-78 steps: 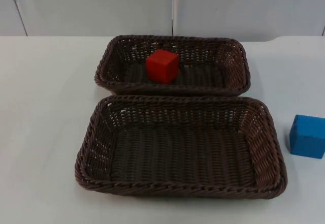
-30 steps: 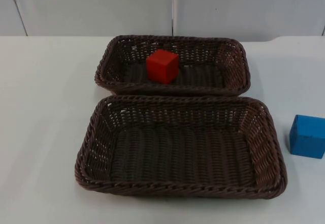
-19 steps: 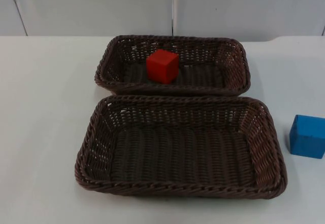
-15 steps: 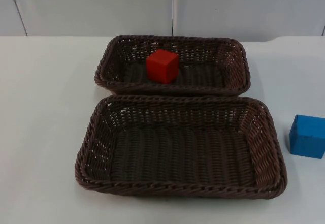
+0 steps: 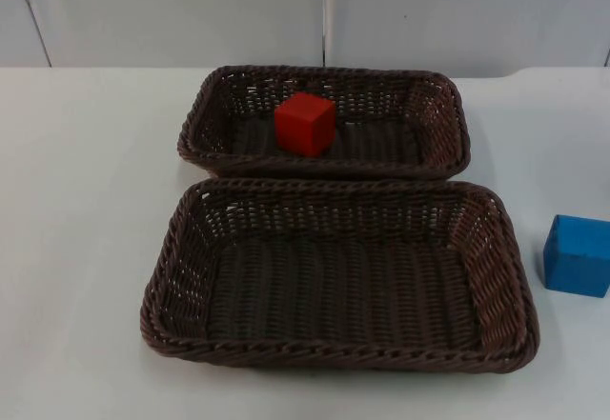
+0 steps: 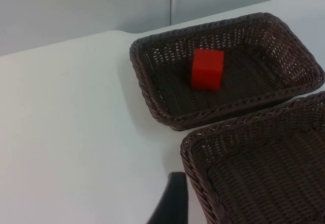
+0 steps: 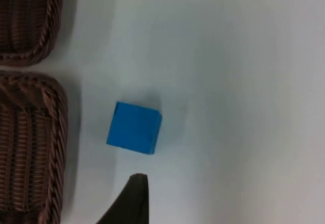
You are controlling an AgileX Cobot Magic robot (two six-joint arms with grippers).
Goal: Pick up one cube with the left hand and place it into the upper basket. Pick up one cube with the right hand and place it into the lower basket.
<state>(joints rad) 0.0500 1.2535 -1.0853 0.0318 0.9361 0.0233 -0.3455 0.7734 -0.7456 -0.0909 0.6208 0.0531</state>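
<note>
The blue cube (image 5: 578, 255) sits on the bare white table (image 5: 86, 230), just beside the lower basket (image 5: 339, 275) at about three o'clock from it, not touching the rim. It looks like a small, stiff block with flat faces and crisp edges, probably light; I'd guess it won't deform or slip much, so two opposite side faces are the sensible place to pinch it, fingers coming straight down over the top. From the right wrist it shows again (image 7: 134, 127), slightly turned against the basket's edge, so the grip may need a small twist to meet the faces squarely.

The red cube (image 5: 306, 124) already lies inside the upper basket (image 5: 324, 120), toward its left half, resting on the woven floor near ten o'clock of centre. The lower basket holds nothing yet.

Count: two cubes, one red, one blue; two brown wicker baskets, the upper at twelve o'clock of the lower, rims nearly touching.

The right gripper (image 7: 133, 198) hangs above the table near the blue cube; the left gripper (image 6: 172, 203) hangs off the lower basket's left corner, waiting. Whether either pair of fingers is spread or closed I cannot tell.
</note>
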